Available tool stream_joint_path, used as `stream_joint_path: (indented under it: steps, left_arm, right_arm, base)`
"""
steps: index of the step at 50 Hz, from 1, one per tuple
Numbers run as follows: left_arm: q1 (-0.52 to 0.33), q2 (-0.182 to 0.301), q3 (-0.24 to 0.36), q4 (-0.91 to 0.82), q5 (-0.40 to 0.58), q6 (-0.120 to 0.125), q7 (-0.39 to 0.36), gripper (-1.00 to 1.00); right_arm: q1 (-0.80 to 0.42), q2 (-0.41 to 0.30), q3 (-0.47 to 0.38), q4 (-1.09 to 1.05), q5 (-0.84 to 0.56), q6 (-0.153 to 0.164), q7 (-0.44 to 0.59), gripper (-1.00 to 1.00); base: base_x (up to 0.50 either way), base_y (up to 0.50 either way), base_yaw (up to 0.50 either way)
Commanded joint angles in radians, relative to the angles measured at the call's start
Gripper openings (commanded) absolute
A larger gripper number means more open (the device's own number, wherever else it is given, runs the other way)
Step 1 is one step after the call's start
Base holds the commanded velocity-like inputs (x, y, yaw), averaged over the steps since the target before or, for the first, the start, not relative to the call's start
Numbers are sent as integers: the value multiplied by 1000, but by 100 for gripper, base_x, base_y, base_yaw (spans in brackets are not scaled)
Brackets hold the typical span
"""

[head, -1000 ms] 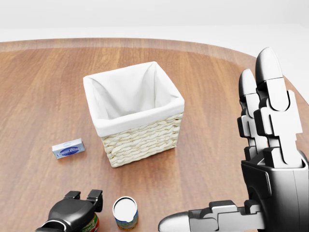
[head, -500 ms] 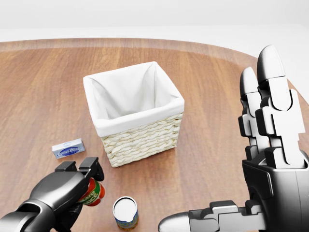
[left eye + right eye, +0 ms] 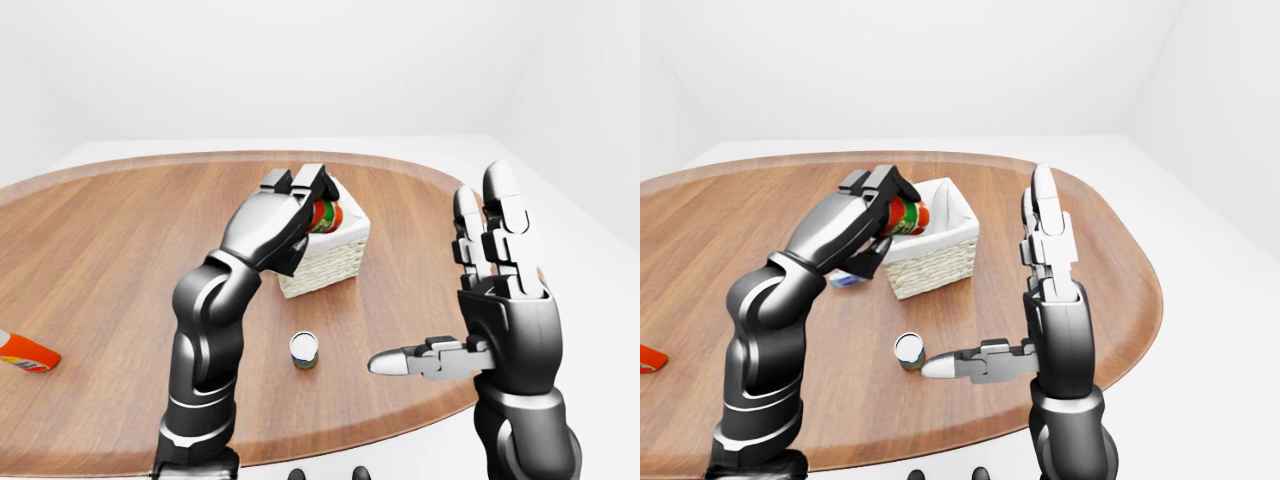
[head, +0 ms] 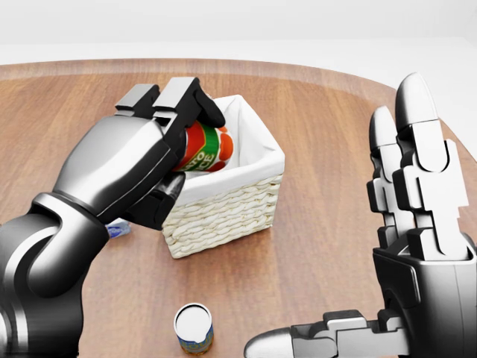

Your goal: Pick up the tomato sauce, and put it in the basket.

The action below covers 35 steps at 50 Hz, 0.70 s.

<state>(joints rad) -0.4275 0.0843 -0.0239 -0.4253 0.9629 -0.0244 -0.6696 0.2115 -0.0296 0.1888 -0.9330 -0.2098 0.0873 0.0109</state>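
- Holding the tomato sauce (image 4: 205, 149) in its closed fingers, the left hand (image 4: 141, 160) has the can lifted clear of the bench (image 4: 335, 246) and tipped on its side.
- By the head view the can hangs over the near-left rim of the basket (image 4: 223, 212), at the level of the white lining; whether it is fully over the opening I cannot tell, since the hand hides that corner.
- So the pick-up looks done, and the carry to the basket is close to done.
- Left to do, as I judge it: bring the can a little further over the opening, lower it, and spread the fingers so it drops inside.
- The right hand (image 4: 417, 246) stands upright near the right edge of the bench with its fingers straight and close together and the thumb out sideways, holding nothing.
- A second can (image 4: 194, 328) stands on the bench near the edge closest to the robot, well apart from the basket.
- A small blue box (image 3: 847, 280) lies beside the basket, mostly hidden by the left arm.
- An orange packet (image 3: 25, 352) lies far off at the left edge of the bench.
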Motion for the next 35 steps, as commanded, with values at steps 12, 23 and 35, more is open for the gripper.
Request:
stream_joint_path:
  steps: [12, 23, 35]
  left_arm:
    - [-592, -41, -24, 498, 60, 96, 232, -100]
    - [-915, -23, -22, 1026, 47, 112, 497, -100]
    - [-1200, 7, -51, 1676, 107, 36, 793, -100]
  right_arm:
    - [9, -1, -4, 3, 11, 0, -1, 100]
    - [15, 0, -19, -10, 25, 0, 5, 100]
    - [20, 0, -27, -49, 31, 0, 13, 100]
  base:
    - [0, 0, 0]
    - [0, 0, 0]
    - [0, 0, 0]
